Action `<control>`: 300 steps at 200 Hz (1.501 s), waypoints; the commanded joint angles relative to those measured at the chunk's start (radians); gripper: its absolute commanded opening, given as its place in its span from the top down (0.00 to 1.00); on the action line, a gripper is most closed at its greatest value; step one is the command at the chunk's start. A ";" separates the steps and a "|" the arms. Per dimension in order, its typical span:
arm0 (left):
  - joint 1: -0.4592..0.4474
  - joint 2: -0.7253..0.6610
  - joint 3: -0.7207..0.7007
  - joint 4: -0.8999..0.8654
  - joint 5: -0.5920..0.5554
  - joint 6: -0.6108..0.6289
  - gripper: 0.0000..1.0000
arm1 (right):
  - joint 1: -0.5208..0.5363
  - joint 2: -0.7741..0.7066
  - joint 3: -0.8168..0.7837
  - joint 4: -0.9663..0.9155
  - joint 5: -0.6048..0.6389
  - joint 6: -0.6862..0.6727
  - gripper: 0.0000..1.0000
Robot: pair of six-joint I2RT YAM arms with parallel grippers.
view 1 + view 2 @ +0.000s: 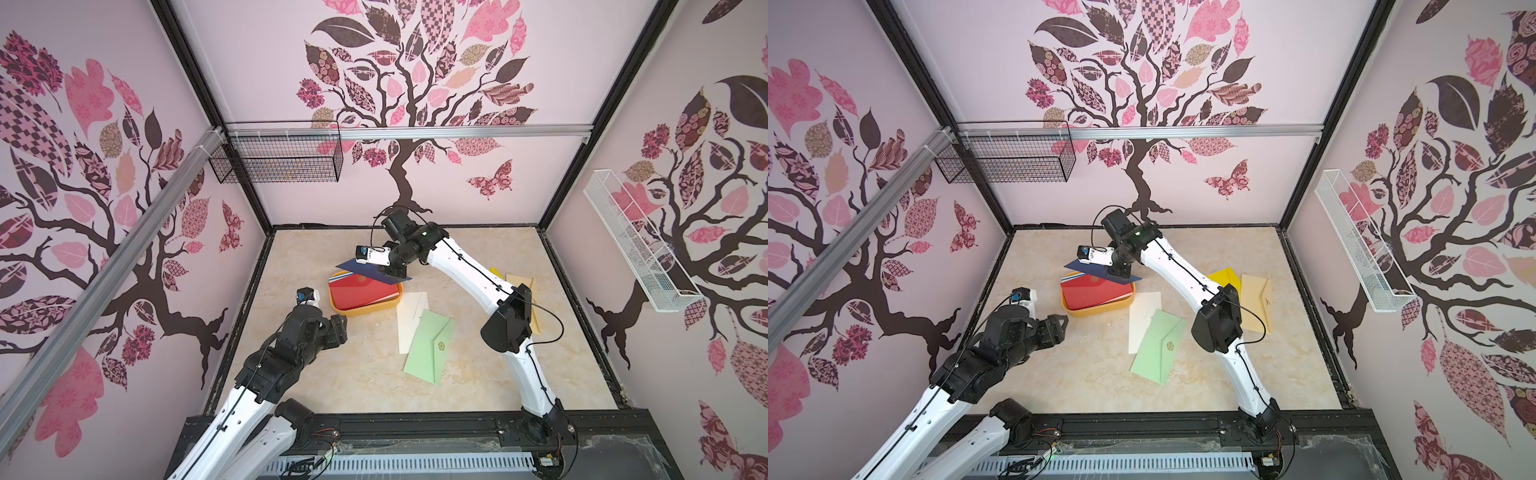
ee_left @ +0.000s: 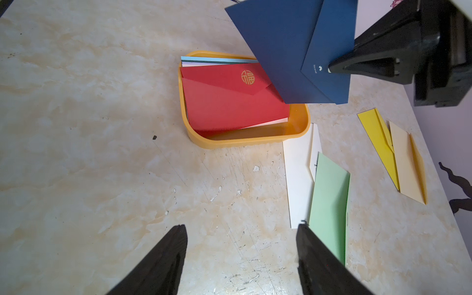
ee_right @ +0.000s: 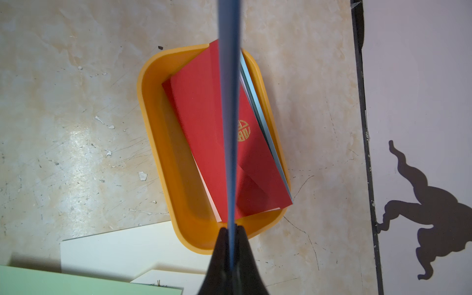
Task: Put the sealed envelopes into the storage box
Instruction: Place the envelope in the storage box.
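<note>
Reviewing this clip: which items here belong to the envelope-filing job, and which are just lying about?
Job: navy envelope, pinched in the right gripper over the storage box; red envelope lying in it; cream envelope, pale green envelope, yellow envelope, tan envelope on the table.
Lying about: black wire basket; white wire basket.
</note>
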 commanded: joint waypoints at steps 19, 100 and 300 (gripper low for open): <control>0.005 -0.009 -0.012 0.028 0.019 0.013 0.28 | 0.014 0.036 0.007 -0.014 0.022 -0.079 1.00; 0.004 -0.012 -0.014 0.032 0.023 0.013 0.28 | 0.034 0.033 -0.043 -0.010 0.000 -0.118 1.00; 0.005 0.018 0.017 0.015 0.031 0.039 0.28 | 0.021 -0.001 -0.154 0.317 0.099 0.043 0.72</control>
